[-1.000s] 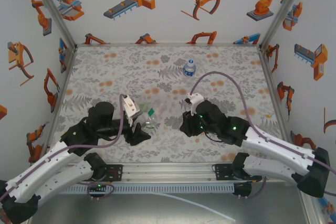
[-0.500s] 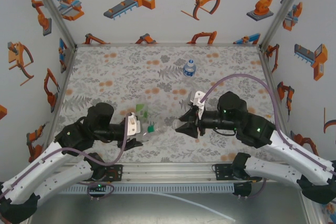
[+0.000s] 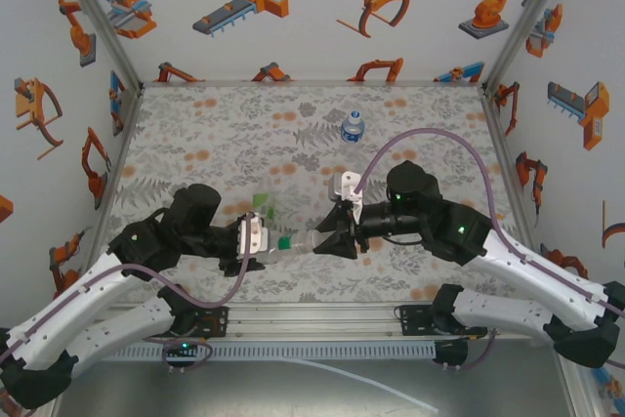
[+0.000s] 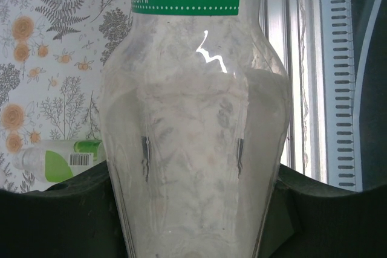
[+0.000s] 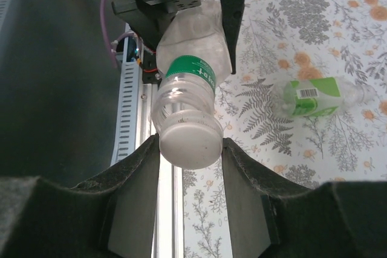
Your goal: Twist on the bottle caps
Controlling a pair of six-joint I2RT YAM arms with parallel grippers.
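Note:
My left gripper is shut on the base of a clear bottle with a green band label, held tilted above the table with its neck pointing right. The bottle's body rises between the left gripper's dark fingers. A white bottle cap sits on that bottle's neck, and my right gripper is shut on its sides. From above, the right gripper meets the bottle's mouth. A second bottle with a light green label lies on the table. A blue-labelled bottle stands at the back.
The lying bottle rests on the floral tabletop just behind the held one and also lies at the left in the left wrist view. The metal rail runs along the table's near edge. Printed walls enclose three sides.
Both arms have swung to face each other. The right gripper has moved left with the cap up to the mouth of the bottle held by the left gripper.

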